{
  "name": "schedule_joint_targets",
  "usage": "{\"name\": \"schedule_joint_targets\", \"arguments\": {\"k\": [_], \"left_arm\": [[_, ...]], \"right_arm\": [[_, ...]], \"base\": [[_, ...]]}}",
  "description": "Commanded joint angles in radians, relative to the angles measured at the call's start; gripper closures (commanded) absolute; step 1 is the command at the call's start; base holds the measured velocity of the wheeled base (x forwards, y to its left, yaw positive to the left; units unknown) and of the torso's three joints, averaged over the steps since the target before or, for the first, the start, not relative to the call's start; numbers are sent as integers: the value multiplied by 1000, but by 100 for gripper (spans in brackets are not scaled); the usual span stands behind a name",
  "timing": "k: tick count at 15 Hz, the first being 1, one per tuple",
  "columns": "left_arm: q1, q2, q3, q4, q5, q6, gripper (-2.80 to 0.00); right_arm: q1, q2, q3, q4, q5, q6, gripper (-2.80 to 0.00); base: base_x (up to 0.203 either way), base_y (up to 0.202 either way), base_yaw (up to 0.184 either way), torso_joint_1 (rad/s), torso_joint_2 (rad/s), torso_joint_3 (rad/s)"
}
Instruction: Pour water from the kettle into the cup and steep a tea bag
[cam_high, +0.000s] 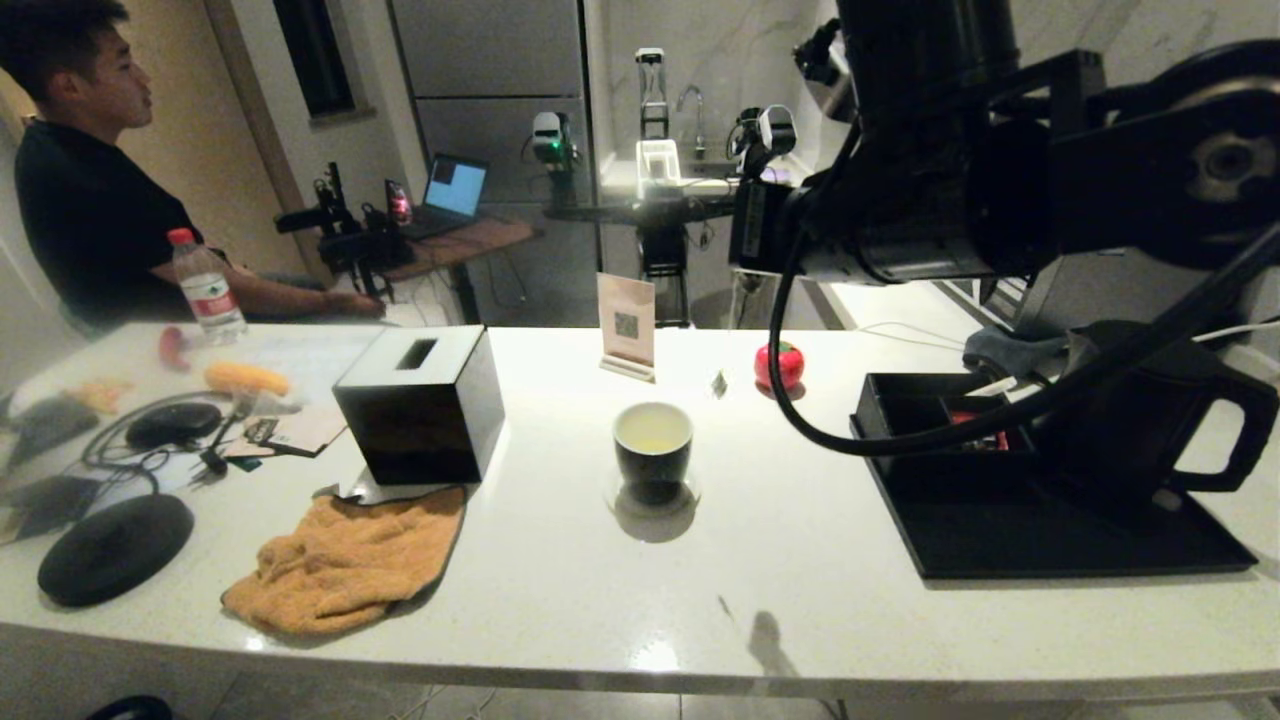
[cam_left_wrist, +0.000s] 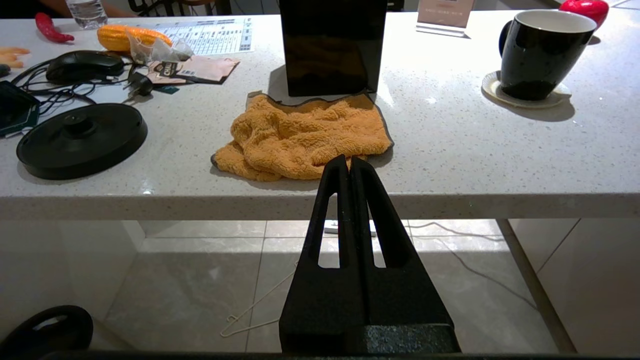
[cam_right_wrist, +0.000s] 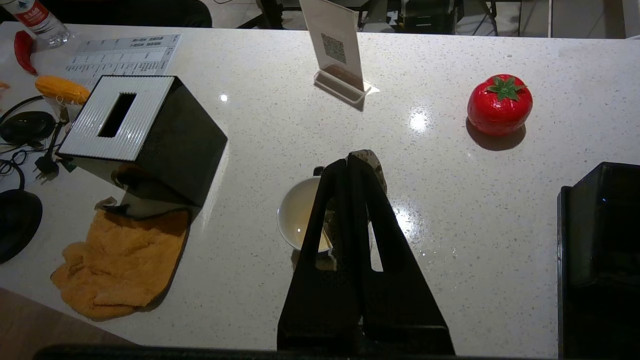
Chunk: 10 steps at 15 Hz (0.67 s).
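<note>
The cup (cam_high: 652, 440), black outside and white inside, stands on a clear coaster mid-table with pale liquid in it; it also shows in both wrist views (cam_left_wrist: 540, 50) (cam_right_wrist: 300, 215). The black kettle (cam_high: 1150, 420) sits on a black tray (cam_high: 1050, 545) at the right, partly behind my right arm's cable. My right gripper (cam_right_wrist: 348, 159) hangs above the table just beside the cup, shut on the grey-green tea bag (cam_right_wrist: 374, 167). My left gripper (cam_left_wrist: 350, 159) is shut and empty, low in front of the table edge.
A black tissue box (cam_high: 420, 400) and an orange towel (cam_high: 345, 560) lie left of the cup. The kettle's round base (cam_high: 115, 548) and cables fill the far left. A sign stand (cam_high: 627, 325) and a red tomato (cam_high: 779, 365) stand behind the cup. A person sits at the back left.
</note>
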Motion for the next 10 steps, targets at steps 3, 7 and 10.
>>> {"name": "schedule_joint_targets", "arguments": {"k": [3,7,10], "left_arm": [[0,0,-43,25,-9,-1,0],[0,0,-80,96,-11,-15,0],[0,2,-110,149,-62,-16,0]], "right_arm": [[0,3,1,1,-2,3,0],[0,15,-3,-57,5,3,0],[2,19,-13,-59,9,-24,0]], "base": [[0,0,0,0,0,0],[0,0,0,0,0,0],[0,0,0,0,0,0]]}}
